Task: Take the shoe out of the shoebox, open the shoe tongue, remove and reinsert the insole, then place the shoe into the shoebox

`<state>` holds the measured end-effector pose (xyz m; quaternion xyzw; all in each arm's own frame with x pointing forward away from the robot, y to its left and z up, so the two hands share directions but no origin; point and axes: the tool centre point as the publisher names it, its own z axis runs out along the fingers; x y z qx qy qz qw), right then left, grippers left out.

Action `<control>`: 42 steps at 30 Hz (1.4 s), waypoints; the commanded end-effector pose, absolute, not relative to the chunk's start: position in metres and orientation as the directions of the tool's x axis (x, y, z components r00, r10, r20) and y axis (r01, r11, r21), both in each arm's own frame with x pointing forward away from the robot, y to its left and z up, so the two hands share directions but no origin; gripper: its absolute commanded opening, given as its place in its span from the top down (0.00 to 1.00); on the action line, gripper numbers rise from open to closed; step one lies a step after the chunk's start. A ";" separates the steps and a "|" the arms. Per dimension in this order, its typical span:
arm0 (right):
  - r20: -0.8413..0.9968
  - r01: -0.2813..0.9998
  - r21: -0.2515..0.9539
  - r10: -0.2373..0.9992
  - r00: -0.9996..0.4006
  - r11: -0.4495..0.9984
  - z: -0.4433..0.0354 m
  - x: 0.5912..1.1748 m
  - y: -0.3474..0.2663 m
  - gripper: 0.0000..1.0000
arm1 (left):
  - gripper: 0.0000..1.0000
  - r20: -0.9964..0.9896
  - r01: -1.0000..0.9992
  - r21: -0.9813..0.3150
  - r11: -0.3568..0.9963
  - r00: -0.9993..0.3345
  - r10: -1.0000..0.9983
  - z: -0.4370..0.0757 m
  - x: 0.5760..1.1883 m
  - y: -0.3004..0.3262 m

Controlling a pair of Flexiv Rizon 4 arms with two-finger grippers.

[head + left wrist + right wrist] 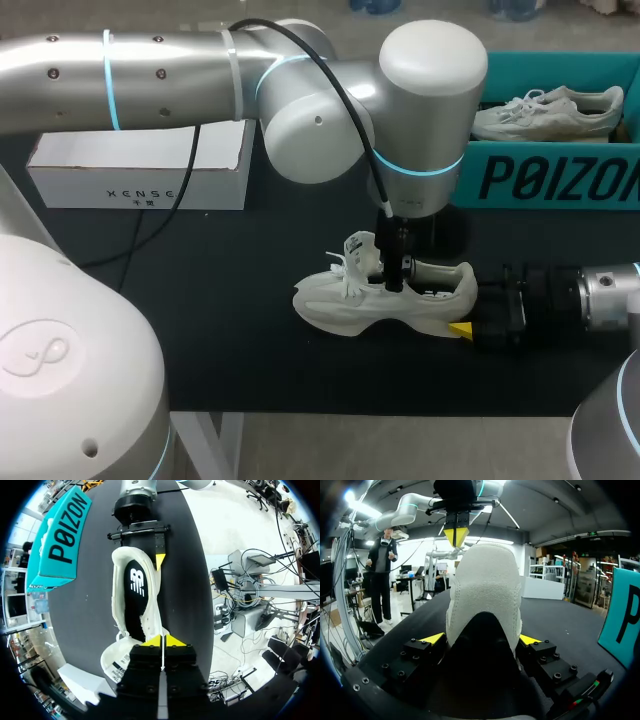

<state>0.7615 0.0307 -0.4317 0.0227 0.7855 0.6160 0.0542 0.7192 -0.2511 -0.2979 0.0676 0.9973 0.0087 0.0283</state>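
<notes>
A white sneaker (385, 298) lies on its sole on the black table (200, 300), toe to the left. My left gripper (395, 272) comes straight down at the shoe's opening, just behind the tongue (358, 250). In the left wrist view its yellow tips (162, 641) are pressed together at the collar's edge, beside the black insole (135, 595); I see nothing between them. My right gripper (470, 322) holds the heel from the right, one yellow-tipped finger (432, 638) on each side of the shoe (485, 585). The left gripper (456, 532) shows above the shoe there.
A teal shoebox (560, 178) stands open at the back right with a second pale sneaker (550, 112) inside it. A white box (140, 170) lies at the back left. My left arm (300, 90) spans the table's far half.
</notes>
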 end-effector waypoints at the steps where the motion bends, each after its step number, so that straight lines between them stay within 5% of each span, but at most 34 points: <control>1: -0.057 -0.030 0.969 0.104 -0.993 0.244 -0.434 0.762 0.032 1.00 | 1.00 -0.043 0.130 0.031 0.991 -0.990 0.131 -0.305 0.728 -0.265; 42: -0.057 -0.030 0.969 0.104 -0.993 0.244 -0.434 0.762 0.032 1.00 | 1.00 -0.023 0.152 0.095 0.984 -0.988 0.155 -0.377 0.739 -0.288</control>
